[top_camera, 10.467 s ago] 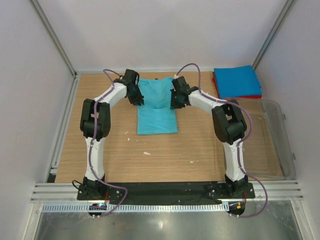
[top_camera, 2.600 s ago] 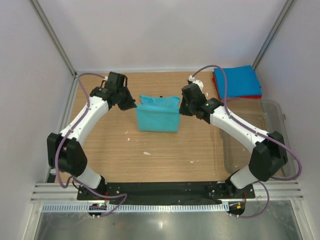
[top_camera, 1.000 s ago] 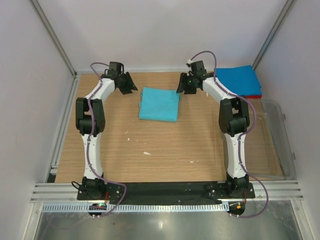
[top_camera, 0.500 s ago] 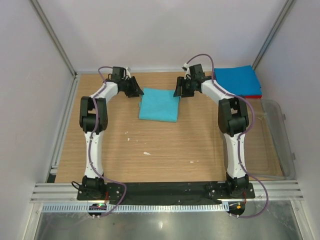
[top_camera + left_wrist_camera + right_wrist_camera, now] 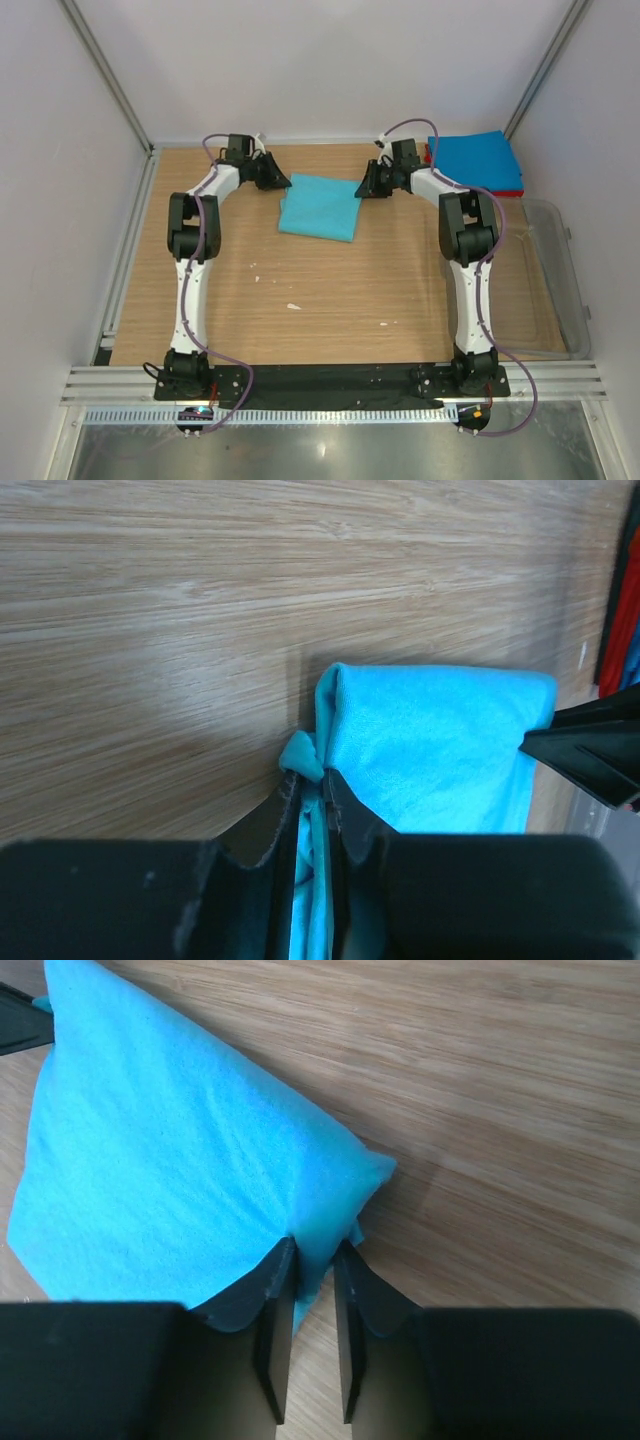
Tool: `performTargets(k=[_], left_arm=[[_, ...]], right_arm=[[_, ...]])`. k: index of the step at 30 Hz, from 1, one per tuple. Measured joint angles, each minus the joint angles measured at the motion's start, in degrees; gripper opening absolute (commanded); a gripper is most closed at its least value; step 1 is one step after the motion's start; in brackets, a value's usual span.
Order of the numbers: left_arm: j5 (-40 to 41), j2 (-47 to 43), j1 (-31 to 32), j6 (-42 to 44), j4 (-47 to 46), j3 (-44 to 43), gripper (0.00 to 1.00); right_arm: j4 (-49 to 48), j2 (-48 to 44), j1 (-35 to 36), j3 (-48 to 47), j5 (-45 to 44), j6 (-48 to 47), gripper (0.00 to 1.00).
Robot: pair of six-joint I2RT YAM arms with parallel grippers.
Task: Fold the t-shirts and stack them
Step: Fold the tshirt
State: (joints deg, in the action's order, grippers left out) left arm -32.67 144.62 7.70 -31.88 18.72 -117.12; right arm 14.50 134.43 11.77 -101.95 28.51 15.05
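Overhead and wrist views of the fold-and-stack task. The turquoise t-shirt (image 5: 320, 207) lies folded into a compact, nearly square packet on the far middle of the desk (image 5: 330, 300). The jaws of the left arm (image 5: 218, 182) are clamped on its far-left corner, with cloth visible bunched between them in the left wrist view. The jaws of the right arm (image 5: 430, 182) are pinched on the far-right corner. Holding both far corners at once probably keeps the layers from sliding apart and lets the packet be carried flat, not dangling from one point.

The packet's slightly longer side runs left to right, parallel to the line between the two grips. It is turned a little, so its near edge slants toward the right. The blue t-shirt (image 5: 470, 158) rests folded on the red t-shirt (image 5: 478, 191) in the far-right corner, well apart from the packet. That pile is likely its destination. A clear tub (image 5: 560, 290) sits along the right edge.
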Motion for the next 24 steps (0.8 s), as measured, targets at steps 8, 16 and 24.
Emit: performTargets(k=[8, 16, 24], left_arm=[[-5.97, 1.03, -0.52, -5.79, -5.27, 2.1, 0.15], [-7.37, -3.74, -1.92, -9.53, -6.67, 9.57, 0.27], [-5.25, -15.54, -4.57, -9.14, -2.84, 17.0, 0.28]], right_arm=[[-4.39, 0.61, -2.03, 1.68, 5.42, 2.43, 0.23], [-2.69, -0.79, -2.25, 2.23, 4.68, 4.66, 0.49], [1.86, -12.55, -2.05, 11.17, 0.26, 6.54, 0.51]])
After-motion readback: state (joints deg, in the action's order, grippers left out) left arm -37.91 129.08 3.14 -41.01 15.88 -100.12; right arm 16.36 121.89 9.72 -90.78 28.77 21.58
